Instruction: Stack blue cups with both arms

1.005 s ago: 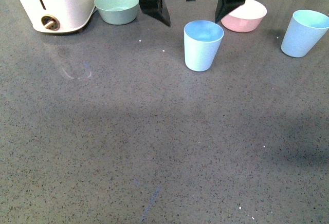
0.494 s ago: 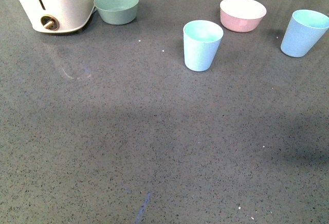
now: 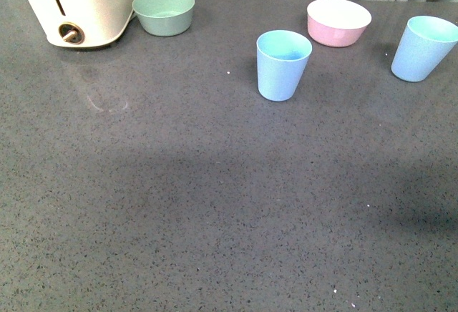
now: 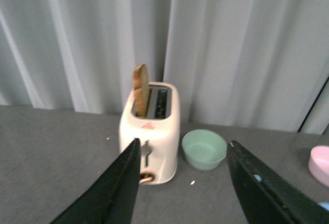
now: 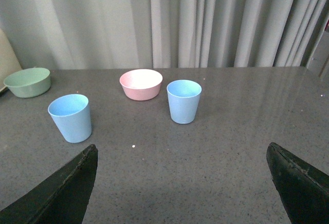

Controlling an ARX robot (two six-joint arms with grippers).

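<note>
— Two blue cups are seen unstacked on the table [image 3: 215, 205]: the middle cup [image 3: 283, 65] and the right cup [image 3: 424, 47], well apart. Nothing is gripped.
— The jaws of the left arm [image 4: 183, 143] and right arm [image 5: 181, 149] are spread, empty. A pink bowl [image 3: 338, 21] is set further back, between the cups; green bowl [image 3: 164, 11] and toaster [image 3: 79, 4] are well aside.

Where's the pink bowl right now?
In the front view, the pink bowl sits near the far edge of the table, right of centre, behind and between the middle blue cup and the blue cup at the far right, touching neither.
</note>
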